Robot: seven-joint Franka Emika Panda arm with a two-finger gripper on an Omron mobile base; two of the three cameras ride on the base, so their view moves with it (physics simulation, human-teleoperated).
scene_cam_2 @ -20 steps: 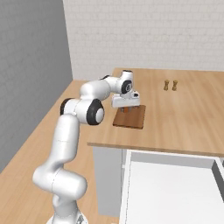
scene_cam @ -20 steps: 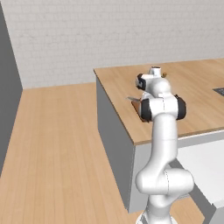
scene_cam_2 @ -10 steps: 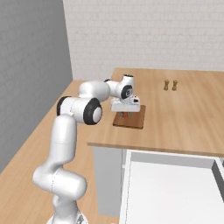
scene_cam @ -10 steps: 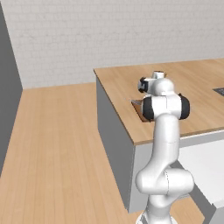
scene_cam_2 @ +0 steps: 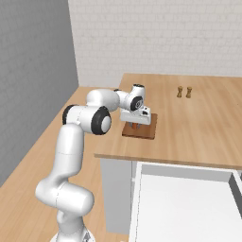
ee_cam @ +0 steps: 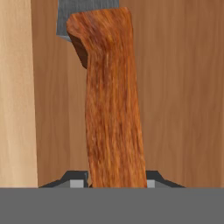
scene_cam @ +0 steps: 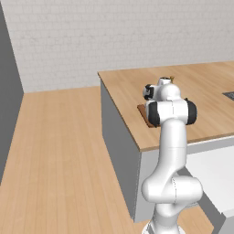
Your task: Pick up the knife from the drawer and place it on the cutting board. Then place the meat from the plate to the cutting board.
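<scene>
Pincer (ee_cam: 117,183) grips knife (ee_cam: 111,100) over cutting board (ee_cam: 175,87)

The arm (scene_cam_2: 71,156) is glossy white, built of rounded tubular links with bulbous elbows. Dark, near-black bands ring its joints; the largest (scene_cam: 171,113) forms a wide collar. A small black disc marks the wrist (scene_cam_2: 138,101). The hand is a white block. The fingers (ee_cam: 78,178) are small, dark, with pale grey faces.

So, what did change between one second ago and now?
The arm brought the gripper lower over the cutting board, with the knife clamped by its handle the whole time. Nothing was released. The board, the counter and the open drawer stayed where they were.
</scene>
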